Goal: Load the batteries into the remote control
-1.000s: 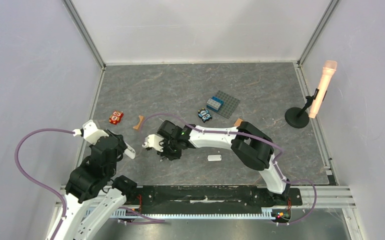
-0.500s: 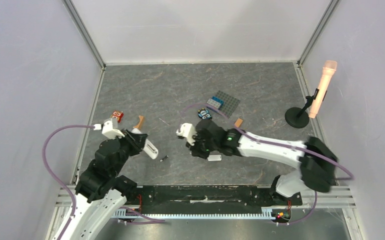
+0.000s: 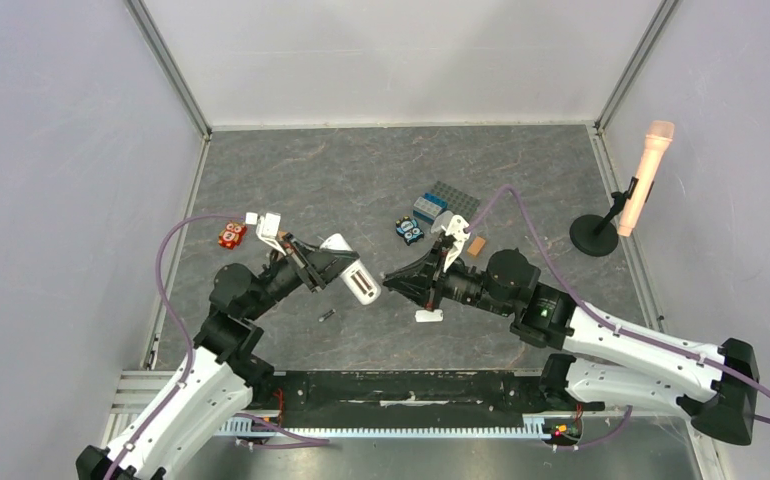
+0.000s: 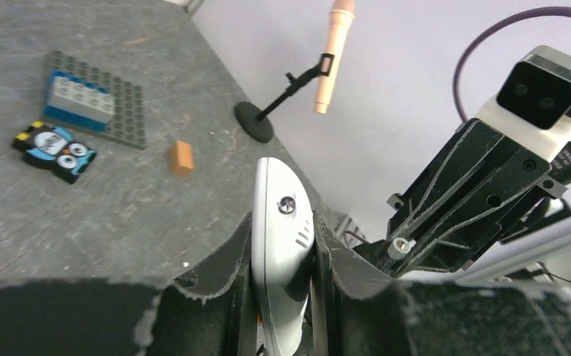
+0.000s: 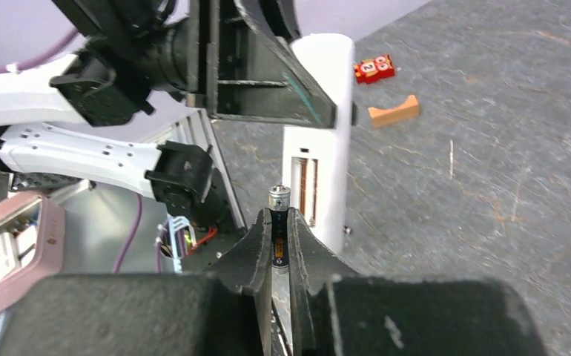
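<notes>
My left gripper [image 3: 346,272] is shut on the white remote control [image 3: 362,284] and holds it above the table, edge-on in the left wrist view [image 4: 282,237]. Its open battery compartment [image 5: 305,189] faces my right gripper [image 3: 394,284]. The right gripper is shut on a dark battery [image 5: 279,222] whose silvery tip sticks out just left of the compartment, close to the remote [image 5: 319,148]. A second battery [image 3: 327,316] lies on the table below the remote.
A small white cover piece [image 3: 428,316] lies under the right gripper. An orange-brown block [image 3: 477,245], an owl tile [image 3: 409,230] and a grey brick plate [image 3: 448,207] lie behind. A red piece [image 3: 231,235] sits left, a microphone stand [image 3: 595,235] right.
My left arm has carried the remote up and to the right. My right arm has swung back to the right and now points its battery at the remote.
</notes>
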